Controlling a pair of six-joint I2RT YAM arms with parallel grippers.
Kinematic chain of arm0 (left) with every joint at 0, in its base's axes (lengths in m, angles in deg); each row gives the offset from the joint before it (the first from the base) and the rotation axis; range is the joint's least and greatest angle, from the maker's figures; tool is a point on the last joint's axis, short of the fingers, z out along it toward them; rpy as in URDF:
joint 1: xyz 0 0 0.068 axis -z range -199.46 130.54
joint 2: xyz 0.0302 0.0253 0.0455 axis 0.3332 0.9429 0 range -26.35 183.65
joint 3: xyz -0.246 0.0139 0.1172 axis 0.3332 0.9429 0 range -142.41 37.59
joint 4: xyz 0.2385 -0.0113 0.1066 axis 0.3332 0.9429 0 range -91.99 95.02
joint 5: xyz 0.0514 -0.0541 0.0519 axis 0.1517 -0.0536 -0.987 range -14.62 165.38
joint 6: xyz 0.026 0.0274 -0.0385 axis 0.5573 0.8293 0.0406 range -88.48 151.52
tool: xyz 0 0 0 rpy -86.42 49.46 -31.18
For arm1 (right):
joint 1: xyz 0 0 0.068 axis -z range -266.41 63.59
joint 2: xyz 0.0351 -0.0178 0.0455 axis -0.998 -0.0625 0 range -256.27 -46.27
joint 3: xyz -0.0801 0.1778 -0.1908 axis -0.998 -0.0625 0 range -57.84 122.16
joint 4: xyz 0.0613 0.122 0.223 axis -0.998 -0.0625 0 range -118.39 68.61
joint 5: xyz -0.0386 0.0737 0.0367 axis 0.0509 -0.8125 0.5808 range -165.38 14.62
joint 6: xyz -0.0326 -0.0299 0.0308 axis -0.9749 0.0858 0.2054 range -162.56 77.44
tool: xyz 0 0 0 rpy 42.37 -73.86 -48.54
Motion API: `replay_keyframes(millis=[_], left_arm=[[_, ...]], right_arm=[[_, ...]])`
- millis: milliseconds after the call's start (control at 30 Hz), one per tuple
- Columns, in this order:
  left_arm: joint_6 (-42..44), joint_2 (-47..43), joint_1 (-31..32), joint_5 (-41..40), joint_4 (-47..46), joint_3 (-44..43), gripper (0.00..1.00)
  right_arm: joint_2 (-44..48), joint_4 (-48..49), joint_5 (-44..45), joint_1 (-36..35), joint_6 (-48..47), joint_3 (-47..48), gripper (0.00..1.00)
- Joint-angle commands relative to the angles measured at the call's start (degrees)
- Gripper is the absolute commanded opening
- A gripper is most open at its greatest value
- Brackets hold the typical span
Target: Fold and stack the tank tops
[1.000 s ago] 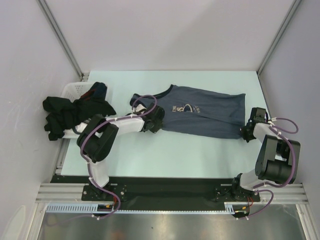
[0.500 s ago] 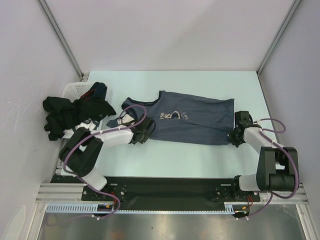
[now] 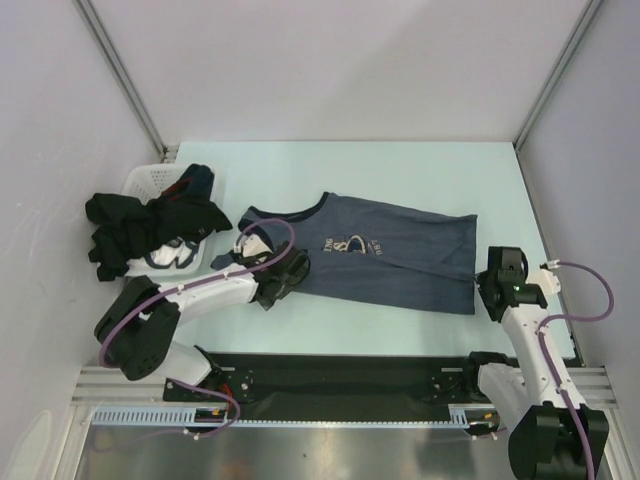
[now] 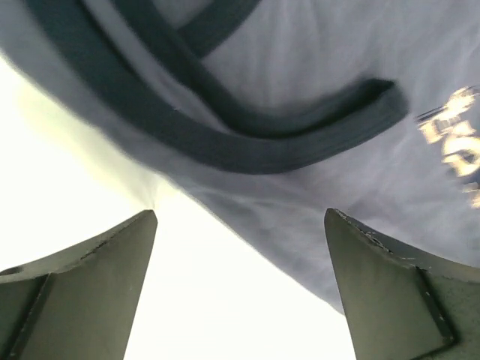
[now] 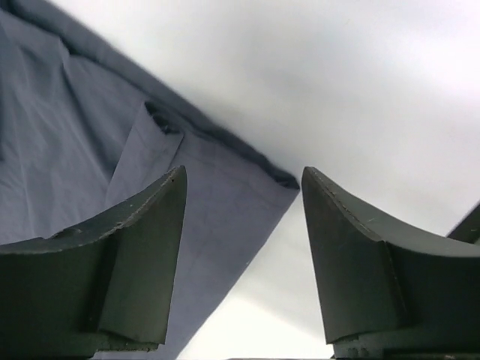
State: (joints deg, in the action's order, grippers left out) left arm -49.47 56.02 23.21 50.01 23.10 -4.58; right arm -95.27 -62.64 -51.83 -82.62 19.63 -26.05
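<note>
Grippers both gape empty, left gripper (image 4: 240, 217) at the straps of the blue top (image 3: 390, 250), right gripper (image 5: 244, 176) at its hem corner. It lies flat on the table (image 3: 400, 170); black top (image 3: 130, 225) heaped over the basket (image 3: 145, 178).

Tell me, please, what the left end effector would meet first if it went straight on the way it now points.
Probably the blue-grey tank top, at its dark-trimmed shoulder end, just beyond the open left end effector.
</note>
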Motion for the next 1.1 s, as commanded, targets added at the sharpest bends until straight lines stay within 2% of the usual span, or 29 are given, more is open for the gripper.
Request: replay_keyframes(millis=[0,100,133,167,233,267,367,467,500,533,600,733,900,1067], left_arm=[[7.1,-1.8,0.7,-5.8,12.2,-3.6,1.0],[15.0,-5.8,0.7,-6.7,11.4,-3.9,1.0],[17.0,-7.0,0.7,-6.6,11.0,-4.0,1.0],[24.2,-8.3,0.7,-5.1,7.3,-3.8,1.0],[30.2,-11.3,0.3,-3.9,3.2,-4.4,1.0],[37.7,-11.8,0.0,-0.7,1.0,-4.9,1.0],[47.5,-8.9,-1.8,3.9,-0.7,-10.5,1.0],[53.0,-0.7,-5.1,7.9,1.1,-20.2,1.0],[54.1,3.7,-6.1,10.5,1.3,-24.9,0.99],[55.0,5.9,-8.1,11.6,1.5,-27.4,0.98],[56.4,12.0,-10.0,14.9,0.9,-33.1,0.96],[58.1,21.1,-13.8,17.9,-0.1,-42.2,0.94],[60.9,32.3,-14.9,18.2,2.3,-54.8,0.93],[61.6,38.0,-15.9,20.8,2.1,-61.4,0.91]], right_arm=[[0.9,-2.2,7.0,1.3,-3.1,3.7,0.68],[0.0,1.8,8.4,1.7,-9.7,7.0,0.69],[-0.8,5.3,3.4,1.7,-13.8,7.2,0.69],[-1.5,11.7,-0.2,1.8,-23.3,7.5,0.69],[-4.2,16.2,-7.9,1.8,-28.1,9.0,0.7],[-5.6,18.6,-9.9,1.8,-31.1,9.9,0.7],[-12.8,20.2,-14.1,1.7,-33.8,15.8,0.7],[-18.3,21.7,-16.9,1.6,-35.6,20.8,0.72],[-21.6,22.2,-17.0,1.7,-35.5,21.6,0.7],[-23.4,22.8,-17.7,1.8,-35.3,22.5,0.64],[-28.0,24.5,-19.1,2.6,-34.7,24.6,0.61],[-35.2,26.1,-19.9,4.4,-33.0,28.3,0.59],[-42.2,28.1,-20.6,5.5,-31.1,31.6,0.59],[-49.2,29.4,-20.5,5.6,-28.6,35.9,0.59]])
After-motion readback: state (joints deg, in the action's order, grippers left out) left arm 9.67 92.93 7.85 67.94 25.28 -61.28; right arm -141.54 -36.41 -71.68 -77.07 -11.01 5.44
